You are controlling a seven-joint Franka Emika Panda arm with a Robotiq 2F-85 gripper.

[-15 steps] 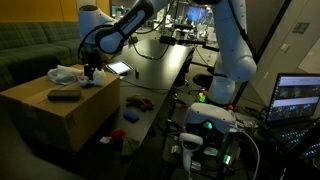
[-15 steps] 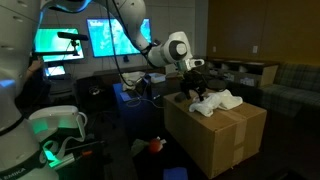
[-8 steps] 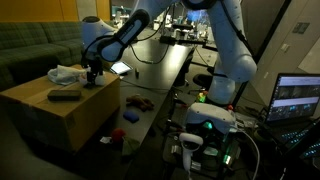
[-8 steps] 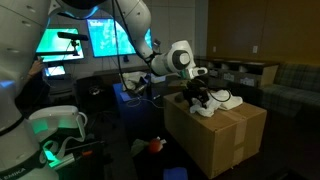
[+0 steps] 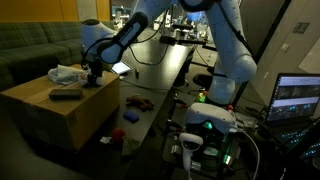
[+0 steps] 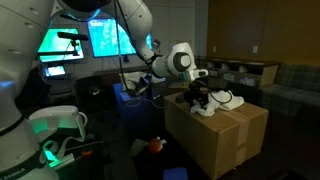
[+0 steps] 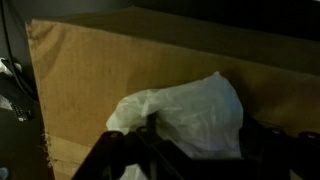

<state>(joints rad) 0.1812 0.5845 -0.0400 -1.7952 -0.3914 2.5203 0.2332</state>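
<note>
We count one large brown cardboard box [image 5: 62, 118] and one crumpled white plastic bag [image 5: 66, 73] lying on its top near the far edge. One flat dark oblong object [image 5: 64, 95] lies on the same top, nearer the front and apart from the bag. One white robot arm [image 5: 128, 30] reaches over the box from the desk side. Its one black gripper [image 5: 92, 79] points down onto the bag, low over the cardboard.

In the wrist view the bag [image 7: 190, 112] fills the middle of the picture, against the box top [image 7: 85, 75]. Dark gripper parts show on both sides of the bag at the lower edge. The jaws still stand wide apart, and do not yet pinch the plastic.

Around the box we see two lit monitors [image 6: 108, 38] behind the arm in an exterior view. We also see one open laptop [image 5: 297, 98] at the right edge.
</note>
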